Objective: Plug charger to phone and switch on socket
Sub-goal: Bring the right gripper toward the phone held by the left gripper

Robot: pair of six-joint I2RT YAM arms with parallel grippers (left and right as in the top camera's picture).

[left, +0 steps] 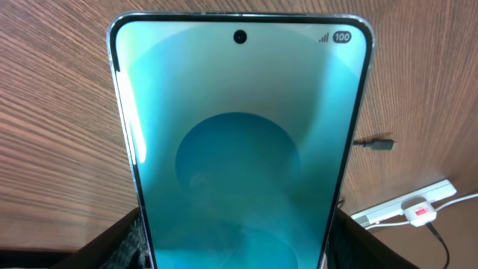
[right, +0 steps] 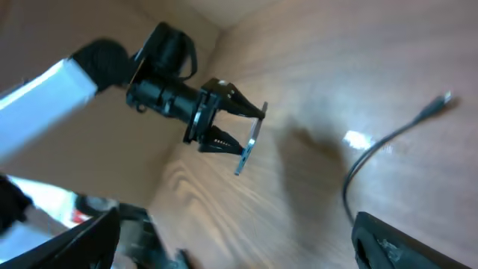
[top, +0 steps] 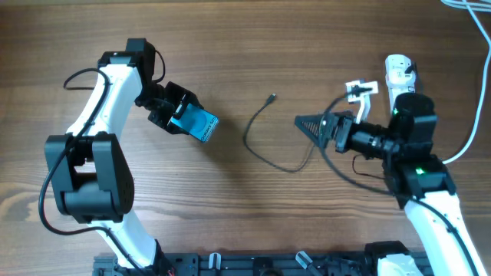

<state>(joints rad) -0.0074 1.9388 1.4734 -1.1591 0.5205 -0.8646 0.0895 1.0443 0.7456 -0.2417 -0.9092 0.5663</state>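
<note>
My left gripper [top: 184, 115] is shut on the phone [top: 202, 125], holding it off the table with its turquoise screen up. In the left wrist view the phone [left: 239, 142] fills the frame between my fingers. The black charger cable [top: 265, 149] lies on the table in the middle, its small plug [top: 271, 98] at the free end; the plug also shows in the left wrist view [left: 377, 144] and the right wrist view [right: 439, 101]. My right gripper [top: 307, 123] is open and empty, right of the cable. The white socket [top: 397, 75] with a red switch [left: 420, 213] lies at the far right.
A thick white cord [top: 479, 92] runs from the socket along the right edge. A white bracket on my right gripper shows beside the socket. In the right wrist view the left arm holds the phone [right: 250, 146] edge-on above the wooden table.
</note>
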